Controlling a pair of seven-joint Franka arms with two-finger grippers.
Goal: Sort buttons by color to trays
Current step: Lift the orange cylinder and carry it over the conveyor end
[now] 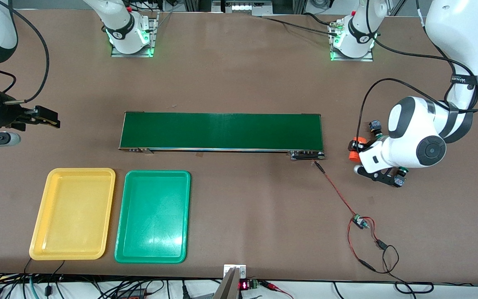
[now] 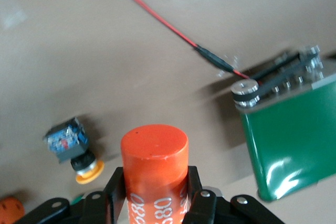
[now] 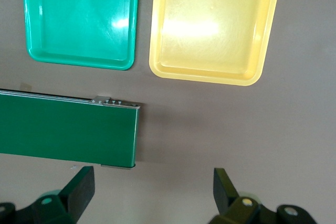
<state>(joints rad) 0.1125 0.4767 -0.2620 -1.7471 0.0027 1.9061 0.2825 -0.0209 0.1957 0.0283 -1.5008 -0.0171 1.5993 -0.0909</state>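
Waiting at the right arm's end of the table, the right gripper (image 1: 50,118) hangs with its jaws spread wide and nothing between them. The yellow tray (image 1: 73,214) and the green tray (image 1: 152,216) lie side by side, both bare, nearer to the front camera than the dark-green conveyor belt (image 1: 221,131); the yellow one is toward the right arm's end. A red wire (image 1: 336,192) trails from the belt's end toward the left arm's end. There the left gripper (image 2: 155,195) is clamped on a level orange cylinder (image 2: 154,169) with white print, not on a button. A yellow-capped button (image 2: 71,145) lies on its side on the table just beside that cylinder.

The button looks light, rigid and hard plastic; its round cap would likely slip, so the blocky dark body seems the better place to grip, across its flat sides.

Two more buttons, with green on them, show beside the left gripper. A second orange object (image 2: 10,209) is cut off at the wrist view's edge.
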